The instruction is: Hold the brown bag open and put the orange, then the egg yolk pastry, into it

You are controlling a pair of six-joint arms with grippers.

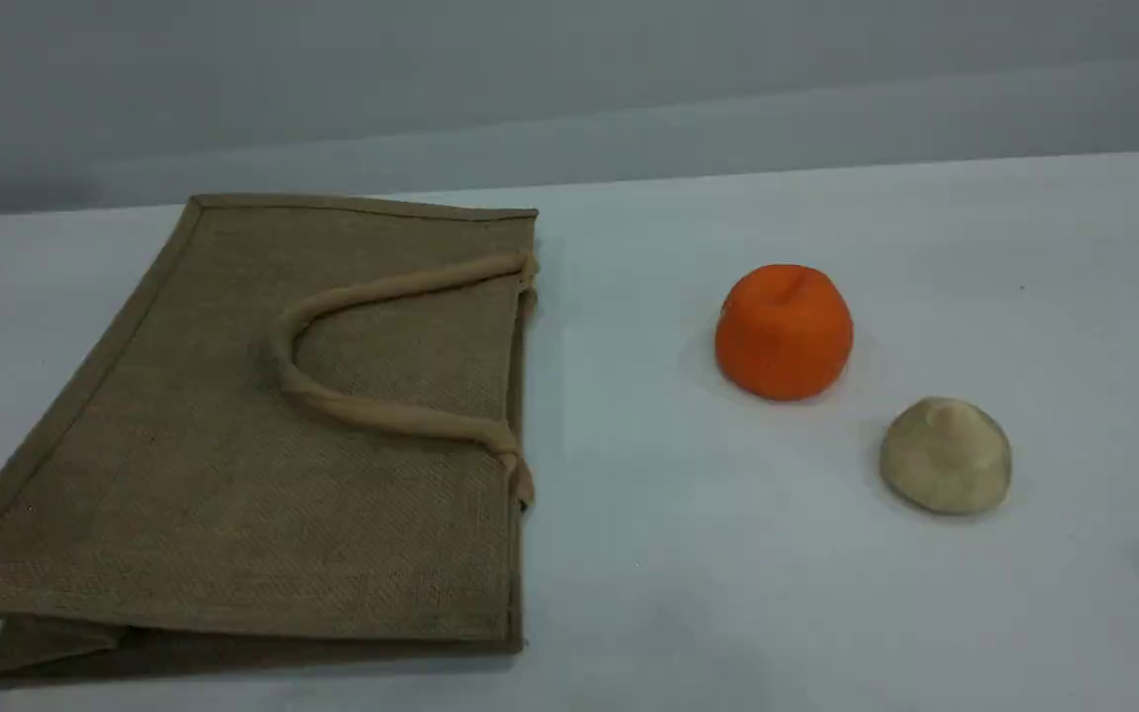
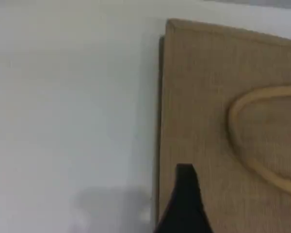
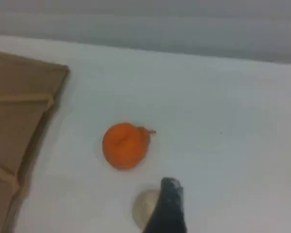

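The brown bag [image 1: 233, 475] lies flat on the left of the white table, its mouth edge and beige handle [image 1: 392, 413] turned right. To its right sits the orange [image 1: 784, 331], and the egg yolk pastry [image 1: 945, 455] lies nearer the front right. Neither arm shows in the scene view. One dark fingertip [image 2: 185, 194] of my left gripper hovers over the brown bag's [image 2: 203, 97] edge, well above it. My right gripper's fingertip [image 3: 169, 208] hangs above the egg yolk pastry [image 3: 144, 206], with the orange [image 3: 126, 145] just beyond. Both grippers hold nothing.
The white table [image 1: 649, 554] spreads between the bag and the two foods. A grey wall runs behind the table's far edge. The bag's corner [image 3: 14, 107] shows at the left of the right wrist view.
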